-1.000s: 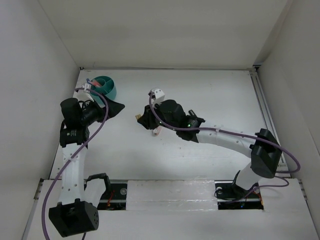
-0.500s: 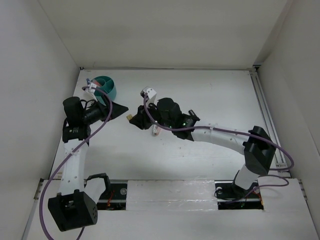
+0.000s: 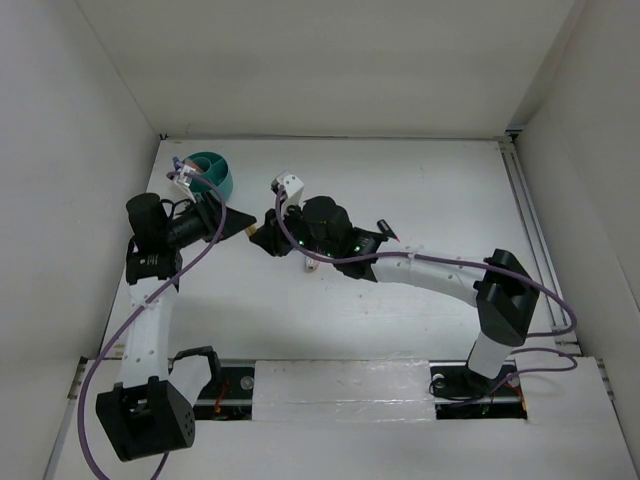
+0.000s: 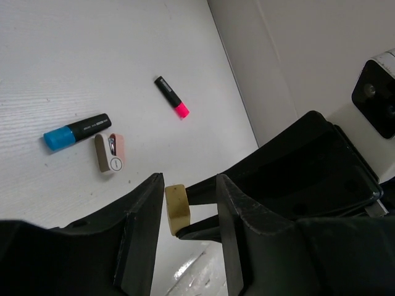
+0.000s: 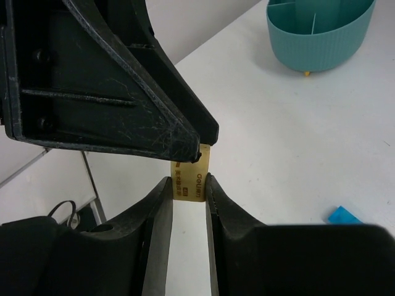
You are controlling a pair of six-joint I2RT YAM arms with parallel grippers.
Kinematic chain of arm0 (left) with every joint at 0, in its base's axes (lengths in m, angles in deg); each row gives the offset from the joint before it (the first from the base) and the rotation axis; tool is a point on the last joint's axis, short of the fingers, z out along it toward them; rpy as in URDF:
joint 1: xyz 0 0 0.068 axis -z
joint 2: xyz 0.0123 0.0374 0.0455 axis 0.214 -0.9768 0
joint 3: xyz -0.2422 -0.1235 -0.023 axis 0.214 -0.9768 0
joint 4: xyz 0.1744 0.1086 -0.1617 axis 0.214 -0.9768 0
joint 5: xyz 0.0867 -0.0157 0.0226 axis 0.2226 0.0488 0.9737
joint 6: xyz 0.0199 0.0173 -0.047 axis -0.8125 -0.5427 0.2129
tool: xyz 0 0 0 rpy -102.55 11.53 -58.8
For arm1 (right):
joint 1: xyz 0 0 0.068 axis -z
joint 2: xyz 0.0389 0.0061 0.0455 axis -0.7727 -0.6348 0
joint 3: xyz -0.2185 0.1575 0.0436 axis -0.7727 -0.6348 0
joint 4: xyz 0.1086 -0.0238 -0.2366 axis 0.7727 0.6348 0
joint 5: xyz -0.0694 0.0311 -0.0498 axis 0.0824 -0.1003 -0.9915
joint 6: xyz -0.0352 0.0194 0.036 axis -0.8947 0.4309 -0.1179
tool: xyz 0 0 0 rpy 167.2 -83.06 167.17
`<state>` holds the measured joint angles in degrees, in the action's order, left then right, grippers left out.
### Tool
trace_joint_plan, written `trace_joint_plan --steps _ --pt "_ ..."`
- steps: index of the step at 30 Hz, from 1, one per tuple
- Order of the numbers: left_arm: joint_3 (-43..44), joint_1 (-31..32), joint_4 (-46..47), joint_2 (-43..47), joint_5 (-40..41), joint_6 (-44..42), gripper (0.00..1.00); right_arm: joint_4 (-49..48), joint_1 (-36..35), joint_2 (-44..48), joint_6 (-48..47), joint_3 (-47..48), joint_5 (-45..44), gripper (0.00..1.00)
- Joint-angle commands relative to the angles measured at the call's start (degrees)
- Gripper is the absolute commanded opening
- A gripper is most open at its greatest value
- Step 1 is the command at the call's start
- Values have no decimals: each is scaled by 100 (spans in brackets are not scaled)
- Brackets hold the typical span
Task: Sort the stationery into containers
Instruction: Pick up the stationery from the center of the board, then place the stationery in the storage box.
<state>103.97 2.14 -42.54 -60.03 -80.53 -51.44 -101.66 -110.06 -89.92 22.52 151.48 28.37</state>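
Tan block (image 5: 189, 176): position? — M
Off the table (image 4: 92, 49), in the air, pinched between the fingers of the right gripper (image 5: 187, 185); printed face towards the right wrist camera — K
Right grip firm? — M
Both fingers press flat on the block's sides, no gap visible. Clamped on it — K
And the left gripper (image 4: 189, 182)? — M
Meets the right one tip to tip. The block sits between the left fingers too. Left wrist view: one finger at or against the block, a clear gap on the other side, the right gripper's dark fingertip in that gap. Jaws parted, wider than the block; not clamped — K
Contact, left to block? — M
Right wrist view: one left fingertip touches the block's top edge. More I cannot tell — K
And the tub (image 5: 321, 52)? — M
Teal, round, ribbed wall, dividers inside, upright at the far left of the table. Top view: the grippers meet near it, to its right, apart from it. Contents cannot be read — K
Loose items? — M
On the table beyond the block: blue marker (image 4: 77, 131), small stapler just beside it, pink marker (image 4: 171, 97) apart from both, all lying flat — K
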Motion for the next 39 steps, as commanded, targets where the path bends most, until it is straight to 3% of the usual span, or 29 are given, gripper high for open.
trace_joint_plan --steps 1,11,17,22,24,30,31,32,33,35,39 --pt "-69 2 288 -17 -230 -15 34 -469 -109 -43 -80 312 -446 0" --pt "-69 2 288 -17 -230 -15 37 -522 -171 -148 -80 418 -1054 0" --pt "-69 2 288 -17 -230 -15 20 -575 -171 -148 -80 471 -1159 0" --pt "-69 2 288 -17 -230 -15 12 -698 -171 -96 -27 357 -1107 0" --pt "-17 2 288 -69 -230 -15 0 -750 -171 -95 26 356 -1167 0" --pt "36 2 218 -70 -99 -76 0 -750 -171 -95 79 356 -1247 1" --pt "97 2 122 0 232 -146 0 -698 -171 -95 79 356 -1247 8" --pt "98 2 43 88 462 -147 0 -698 -171 -43 79 356 -1247 31" --pt "150 2 -150 88 699 -234 0 -698 -171 -43 79 304 -1247 44" --pt "281 2 -370 229 1304 -384 0 -698 -171 97 79 217 -1247 62" --pt "387 2 -494 176 1624 -384 0 -698 -171 378 79 -47 -1247 69"
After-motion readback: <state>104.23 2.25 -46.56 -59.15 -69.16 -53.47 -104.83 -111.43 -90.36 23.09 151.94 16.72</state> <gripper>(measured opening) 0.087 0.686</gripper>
